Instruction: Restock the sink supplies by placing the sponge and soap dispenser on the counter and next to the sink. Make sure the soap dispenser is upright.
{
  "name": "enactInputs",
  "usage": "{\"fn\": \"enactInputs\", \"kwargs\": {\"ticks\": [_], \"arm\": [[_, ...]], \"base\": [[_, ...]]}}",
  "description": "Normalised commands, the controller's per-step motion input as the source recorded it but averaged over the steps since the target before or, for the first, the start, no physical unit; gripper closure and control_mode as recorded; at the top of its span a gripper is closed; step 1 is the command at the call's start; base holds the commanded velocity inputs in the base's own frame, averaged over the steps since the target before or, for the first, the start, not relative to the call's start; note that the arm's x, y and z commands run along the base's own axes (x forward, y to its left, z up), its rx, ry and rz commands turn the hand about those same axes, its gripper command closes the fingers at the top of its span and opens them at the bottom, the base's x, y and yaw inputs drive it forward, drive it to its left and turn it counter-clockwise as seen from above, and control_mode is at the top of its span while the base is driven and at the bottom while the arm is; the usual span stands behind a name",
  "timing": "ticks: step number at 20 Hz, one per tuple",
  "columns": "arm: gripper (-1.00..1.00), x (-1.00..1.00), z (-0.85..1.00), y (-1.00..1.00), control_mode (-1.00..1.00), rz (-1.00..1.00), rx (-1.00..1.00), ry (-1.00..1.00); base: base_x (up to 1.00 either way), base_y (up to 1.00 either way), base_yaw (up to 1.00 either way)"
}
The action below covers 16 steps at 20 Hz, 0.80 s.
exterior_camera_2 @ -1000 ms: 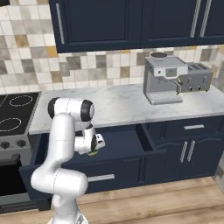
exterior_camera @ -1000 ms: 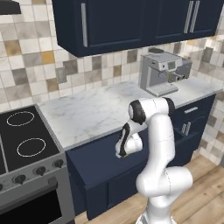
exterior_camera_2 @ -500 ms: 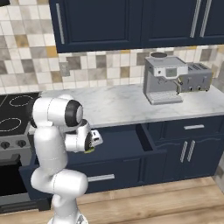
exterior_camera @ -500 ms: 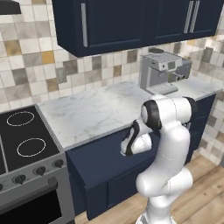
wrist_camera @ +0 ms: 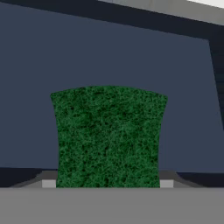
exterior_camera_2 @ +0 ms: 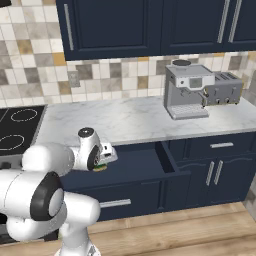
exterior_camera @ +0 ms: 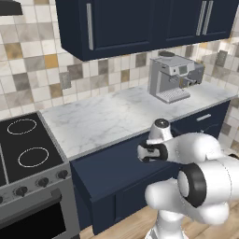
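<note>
**Green sponge gripped in the claw, low over the inside of the open drawer**

Your claw [exterior_camera_2: 102,162] is clamped across the small flat green sponge with a yellow layer [wrist_camera: 108,135], its sides pinched inward, so you are holding it by the edges with the green face toward the hand camera. It sits below the white marble tabletop with grey veins [exterior_camera: 109,119], over the floor of the open navy blue drawer [exterior_camera_2: 150,167]; judging by this, the sponge must go up and over the tabletop edge before it can be set down. The sink is not visible, so you cannot yet judge the drop spot. On the far right stand a steel espresso machine [exterior_camera_2: 187,90] and toaster [exterior_camera_2: 225,87]; the black stovetop [exterior_camera: 23,149] lies left.
</note>
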Motion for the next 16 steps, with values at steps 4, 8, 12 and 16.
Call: {"fn": "enactInputs", "kwargs": {"ticks": [4,8,12,16], "arm": [[1.00,-0.75,1.00,-0.08,-1.00,-0.14,0.01,0.00],[1.00,-0.95,0.88,-0.03,-1.00,-0.16,0.02,0.00],[1.00,-0.94,0.77,0.00,-1.00,-0.18,0.02,0.00],[1.00,-0.78,0.51,-0.04,-1.00,-0.17,0.01,0.00]], "base": [[0.00,0.00,0.00],[0.00,0.00,0.00],[0.00,0.00,0.00],[0.00,0.00,0.00]]}}
